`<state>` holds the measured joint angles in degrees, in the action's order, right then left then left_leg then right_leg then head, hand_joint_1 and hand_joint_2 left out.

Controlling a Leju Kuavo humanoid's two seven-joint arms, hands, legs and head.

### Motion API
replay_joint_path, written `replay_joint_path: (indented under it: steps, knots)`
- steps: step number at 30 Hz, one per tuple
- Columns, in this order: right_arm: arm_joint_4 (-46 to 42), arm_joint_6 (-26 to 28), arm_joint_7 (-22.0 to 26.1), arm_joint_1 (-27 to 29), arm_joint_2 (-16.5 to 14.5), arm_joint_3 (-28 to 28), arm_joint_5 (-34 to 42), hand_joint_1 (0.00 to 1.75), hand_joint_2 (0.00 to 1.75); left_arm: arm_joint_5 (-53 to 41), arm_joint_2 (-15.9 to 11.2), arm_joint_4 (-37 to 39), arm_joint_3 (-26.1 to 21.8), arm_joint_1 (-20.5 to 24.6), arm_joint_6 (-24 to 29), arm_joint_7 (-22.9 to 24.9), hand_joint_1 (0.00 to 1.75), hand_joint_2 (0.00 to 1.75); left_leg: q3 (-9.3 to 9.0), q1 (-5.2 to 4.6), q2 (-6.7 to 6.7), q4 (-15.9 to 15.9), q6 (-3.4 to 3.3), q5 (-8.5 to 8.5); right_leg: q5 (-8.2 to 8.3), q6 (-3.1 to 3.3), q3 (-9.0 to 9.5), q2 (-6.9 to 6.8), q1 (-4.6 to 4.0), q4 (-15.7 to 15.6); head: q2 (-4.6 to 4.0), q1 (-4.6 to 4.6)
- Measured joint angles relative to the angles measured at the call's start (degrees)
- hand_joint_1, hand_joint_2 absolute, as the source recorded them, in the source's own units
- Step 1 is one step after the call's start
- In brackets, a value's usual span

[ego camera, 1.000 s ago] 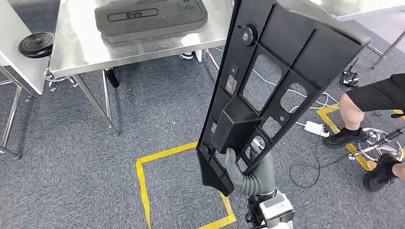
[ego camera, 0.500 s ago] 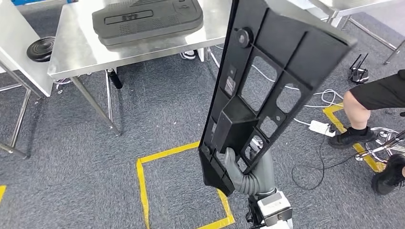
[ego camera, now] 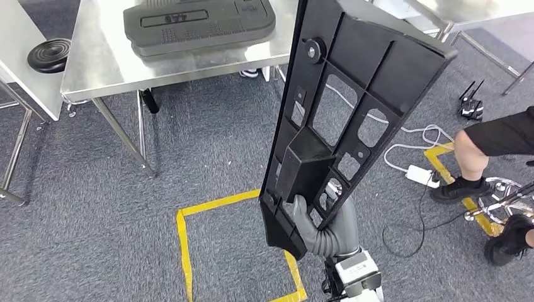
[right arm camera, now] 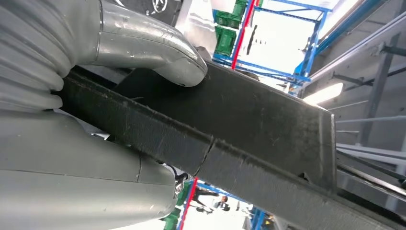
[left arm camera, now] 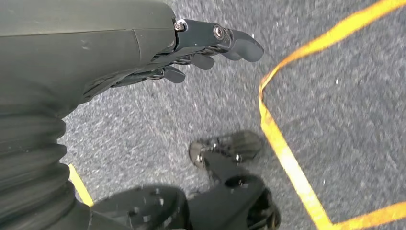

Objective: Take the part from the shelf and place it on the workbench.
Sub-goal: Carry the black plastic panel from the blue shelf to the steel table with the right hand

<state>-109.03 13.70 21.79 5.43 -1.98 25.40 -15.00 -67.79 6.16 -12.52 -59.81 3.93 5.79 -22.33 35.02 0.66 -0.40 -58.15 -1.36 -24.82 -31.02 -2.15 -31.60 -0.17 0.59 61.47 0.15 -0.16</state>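
While right hand (ego camera: 324, 228) fingers clamp 1 black part (ego camera: 352, 107) upright, left hand (left arm camera: 119, 52) fingers apart, 1 workbench (ego camera: 101, 56) w/ 1 moulded part (ego camera: 198, 25).

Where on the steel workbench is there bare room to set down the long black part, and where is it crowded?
The workbench is bare along its near edge and left side, bordering the moulded grey part lying toward the back. The long black part, held upright by the right hand, hides the bench's right end, so that side cannot be judged.

An industrial workshop: steel workbench (ego camera: 113, 66), grey carpet with yellow floor tape (ego camera: 184, 245), blue racking (right arm camera: 287, 72) holding green crates (right arm camera: 225, 40).
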Motion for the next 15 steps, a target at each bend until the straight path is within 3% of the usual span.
replay_joint_path:
  steps: [2, 4, 5, 6, 7, 8, 10, 13, 15]
  knots:
    - [0.1, 0.0, 0.0, -0.1, 0.1, 0.0, 0.0, 1.75, 1.75, 0.0, 0.0, 0.0, 0.0, 0.1, 0.0, 0.0, 0.00, 1.75, -0.16, 0.00, -0.05, 0.1, -0.43, -0.20, -2.64, 0.07, -4.65, 0.03, 0.09, 7.9, 0.00, 0.05]
    - [0.3, 0.0, -0.1, -0.1, 0.2, 0.0, 0.0, 1.75, 1.75, 0.0, 0.0, 0.0, 0.0, 0.1, -0.1, 0.1, 0.00, 1.75, -0.32, -0.04, -0.15, 0.1, -0.59, -0.44, -3.38, -0.41, -8.36, 0.05, 0.16, 12.9, 0.00, 0.05]
    - [0.4, 0.0, -0.1, -0.1, 0.2, 0.0, 0.0, 1.75, 1.75, 0.0, 0.0, 0.0, 0.0, 0.1, -0.1, 0.1, 0.00, 1.75, -0.51, -0.03, -0.25, 0.1, -0.56, -0.58, -2.27, -0.96, -8.55, 0.04, 0.22, 12.1, 0.00, 0.07]
    - [0.4, 0.0, -0.1, -0.1, 0.2, 0.0, 0.0, 1.75, 1.75, 0.0, 0.1, 0.0, 0.0, 0.1, -0.1, 0.2, 0.00, 1.75, -0.78, -0.02, -0.37, 0.1, -0.47, -0.74, -0.41, -1.55, -7.56, 0.04, 0.29, 9.1, 0.00, 0.06]
    - [0.4, 0.0, -0.1, -0.1, 0.2, 0.0, 0.0, 1.75, 1.75, 0.0, 0.1, 0.0, 0.0, 0.1, -0.1, 0.3, 0.00, 1.75, -1.06, -0.02, -0.52, 0.1, -0.31, -0.92, 1.77, -2.00, -5.78, 0.03, 0.35, 4.6, 0.00, 0.09]
    - [0.4, 0.0, -0.1, -0.1, 0.2, 0.0, 0.0, 1.75, 1.75, 0.0, 0.2, 0.0, 0.0, 0.1, -0.1, 0.3, 0.00, 1.75, -1.27, -0.18, -0.67, 0.0, -0.06, -1.15, 3.47, -2.03, -4.03, 0.04, 0.31, 0.7, 0.00, 0.08]
    - [0.4, 0.0, -0.1, -0.1, 0.2, 0.0, 0.0, 1.75, 1.75, 0.0, 0.2, 0.0, 0.0, 0.1, -0.1, 0.4, 0.00, 1.75, -1.41, -0.45, -0.81, -0.1, 0.47, -1.48, 5.07, -1.02, -2.05, 0.08, 0.14, -3.5, 0.00, 0.01]
    - [0.5, -0.1, -0.1, -0.1, 0.1, 0.0, 0.0, 1.75, 1.75, 0.0, 0.2, 0.0, 0.0, 0.1, -0.1, 0.4, 0.00, 1.75, -1.48, -0.39, -0.70, -0.2, 1.23, -1.83, 5.18, 0.59, -1.70, 0.13, 0.21, -3.7, 0.00, -0.03]
    - [0.5, -0.2, -0.1, -0.1, 0.1, 0.1, 0.0, 1.75, 1.75, 0.0, 0.2, 0.0, 0.0, 0.1, -0.1, 0.4, 0.00, 1.75, -0.29, -0.25, -0.40, -3.3, 1.84, -3.76, 5.13, 1.38, -1.20, 0.06, 0.63, -4.0, 0.00, -0.15]
